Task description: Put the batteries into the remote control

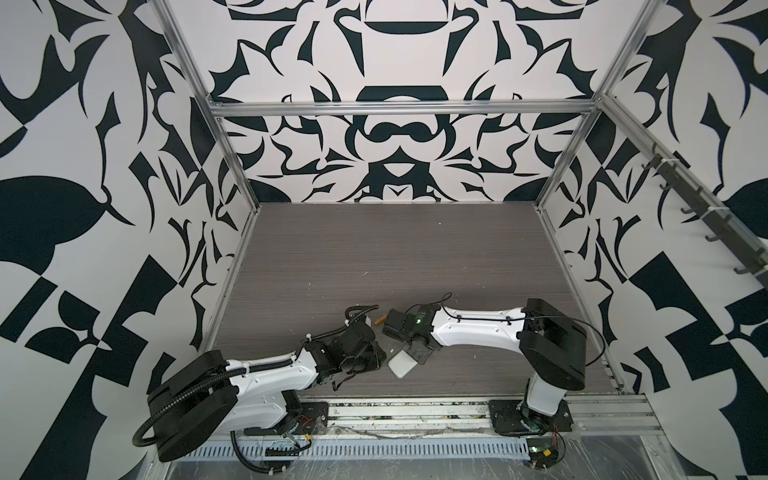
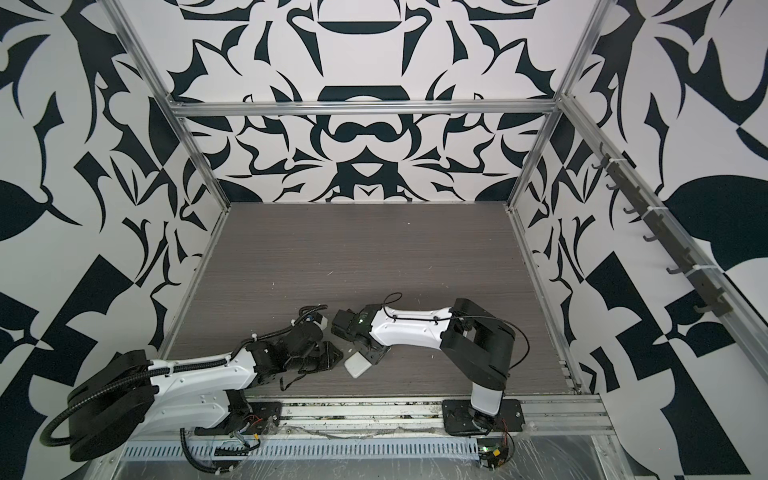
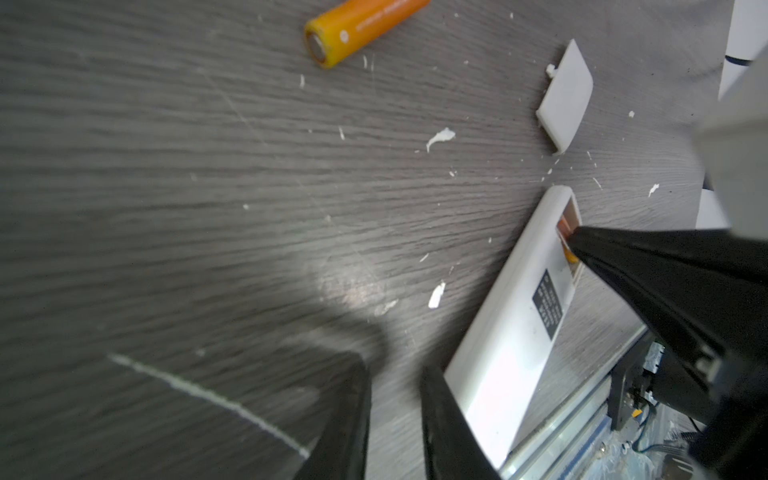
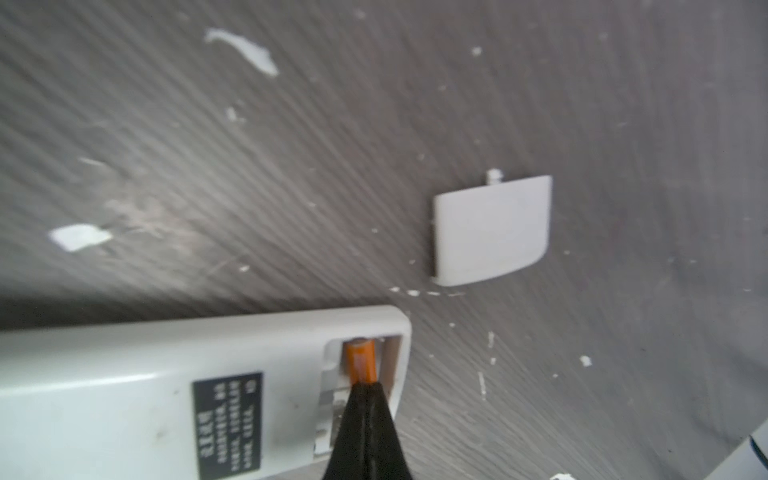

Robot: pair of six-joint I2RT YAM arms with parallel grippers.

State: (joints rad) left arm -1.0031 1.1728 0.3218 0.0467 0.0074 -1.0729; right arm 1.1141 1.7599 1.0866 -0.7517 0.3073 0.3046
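At the remote control point(image 4: 124, 399) end edge, right hand point(image 4: 365, 388) presses closed.

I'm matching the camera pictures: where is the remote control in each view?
Top view: remote control, front middle, between the arms.
Top view: same place.
Left wrist: lower right.
Right wrist: lower left.
Shared landmark: right hand touching its open end.

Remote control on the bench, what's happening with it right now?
The remote control lies back up, compartment open. The right claw, shut, presses its tips on one orange battery sitting in the compartment. The left claw straddles the remote's other end, partly open. The second battery and the battery cover lie loose on the table.
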